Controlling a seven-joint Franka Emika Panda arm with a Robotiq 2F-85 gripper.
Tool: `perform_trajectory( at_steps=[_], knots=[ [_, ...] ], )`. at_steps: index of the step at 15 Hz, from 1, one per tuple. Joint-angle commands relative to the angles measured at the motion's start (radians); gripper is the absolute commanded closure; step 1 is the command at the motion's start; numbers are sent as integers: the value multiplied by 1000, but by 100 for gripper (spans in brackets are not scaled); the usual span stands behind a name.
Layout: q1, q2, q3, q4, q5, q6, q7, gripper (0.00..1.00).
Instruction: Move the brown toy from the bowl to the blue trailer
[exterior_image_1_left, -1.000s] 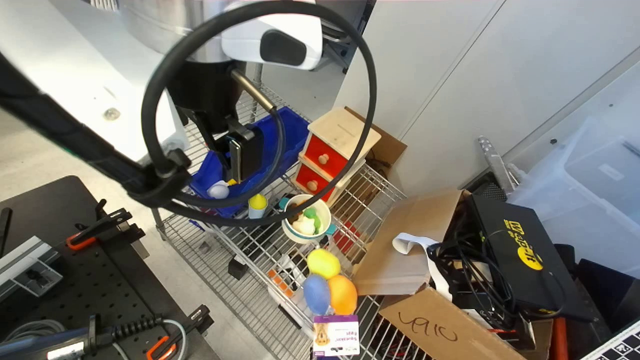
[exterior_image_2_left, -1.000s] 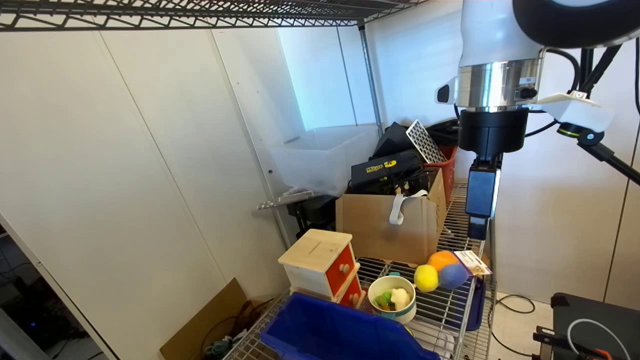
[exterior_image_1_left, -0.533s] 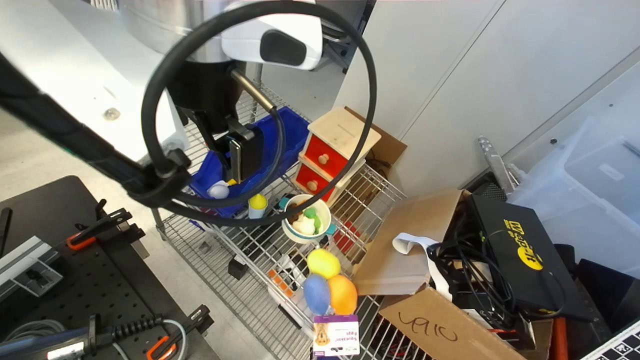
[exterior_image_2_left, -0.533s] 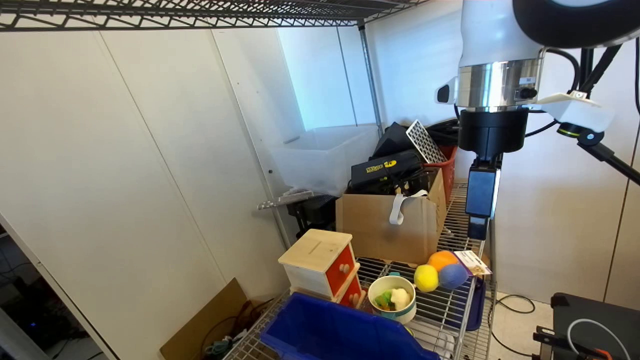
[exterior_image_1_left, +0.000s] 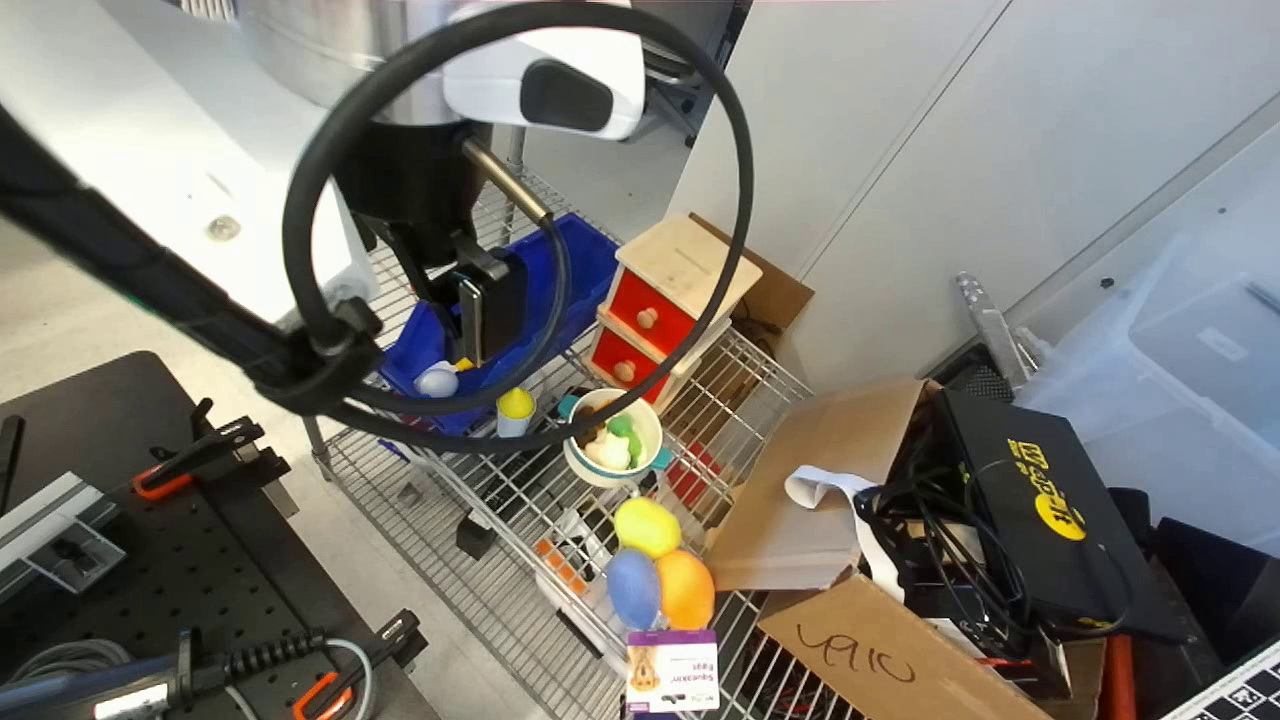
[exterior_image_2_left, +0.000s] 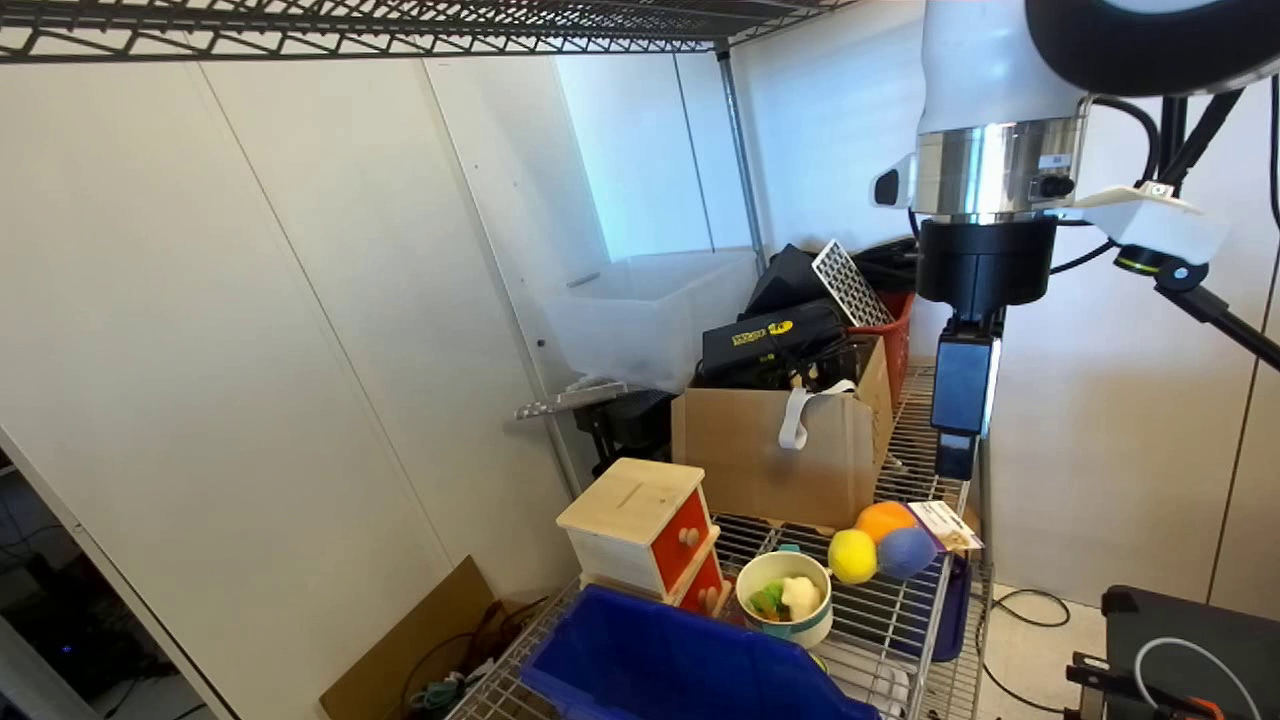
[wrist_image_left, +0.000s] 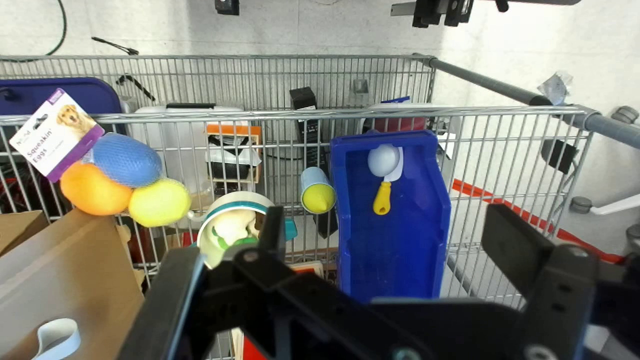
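Note:
The bowl (wrist_image_left: 241, 205) is pale inside with a teal band and teal handles. It also shows in both exterior views (exterior_image_1_left: 598, 474) (exterior_image_2_left: 815, 630). The brown toy (wrist_image_left: 258, 221) lies inside it beside cream and green pieces, partly hidden by a finger in the wrist view. The blue trailer (wrist_image_left: 342, 220) is right of the bowl in the wrist view and shows in both exterior views (exterior_image_1_left: 585, 262) (exterior_image_2_left: 690, 650). My gripper (wrist_image_left: 392, 232) is open and empty, high above the shelf, with the trailer between its fingers in the wrist view. It also shows in both exterior views (exterior_image_1_left: 478, 335) (exterior_image_2_left: 957, 455).
A pale-blue and yellow scoop (wrist_image_left: 384, 162) lies in the trailer. A blue-and-yellow cup (wrist_image_left: 318, 192) stands between bowl and trailer. Squeaky eggs (wrist_image_left: 162, 202), a wooden drawer box (exterior_image_2_left: 640, 520) and a cardboard box (exterior_image_2_left: 770, 455) are on the wire shelf. A black cable loop (exterior_image_1_left: 745, 170) hangs near the arm.

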Motion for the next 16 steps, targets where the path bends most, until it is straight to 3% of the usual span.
perform_trajectory(
  at_steps=[1, 11, 16],
  knots=[
    [-13, 1, 12, 2, 5, -3, -4, 0],
    [-12, 32, 17, 8, 5, 21, 4, 0],
    [-17, 123, 45, 21, -38, 156, 29, 0]
  ],
)
